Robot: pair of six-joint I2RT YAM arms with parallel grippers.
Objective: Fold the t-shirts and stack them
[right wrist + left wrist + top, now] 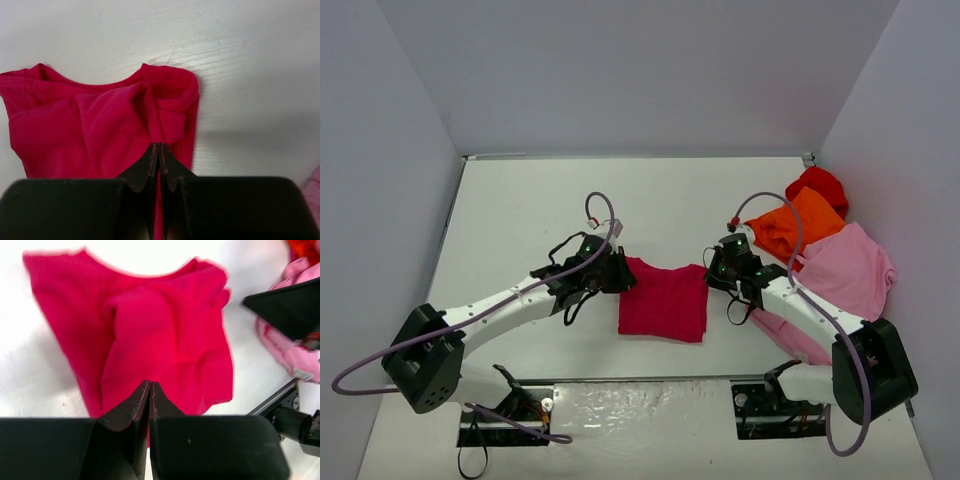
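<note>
Seen from above, two white arms start at the bottom edge of the frame and angle inward toward the centre. Between them, mid-frame on the white tabletop [570, 200], lies the raspberry-red t-shirt [663, 302], folded into a rough rectangle; its two upper corners stretch out sideways into points.

The left gripper [618, 272] is closed on the upper left corner; the right gripper [712, 272] is closed on the upper right corner. In each wrist view the dark jaws meet with a sliver of red cloth pinched between them, and the rest of the shirt spreads in soft wrinkles above, its curved neckline toward the top of the frame.

At right of the overhead frame, partly under the right arm, sprawls the pale pink t-shirt [850, 270]; the orange t-shirt [800, 225] lies crumpled just above it, touching it. Highest of all — close to the right wall — sits the bright red t-shirt [817, 185], bunched against the orange one.
</note>
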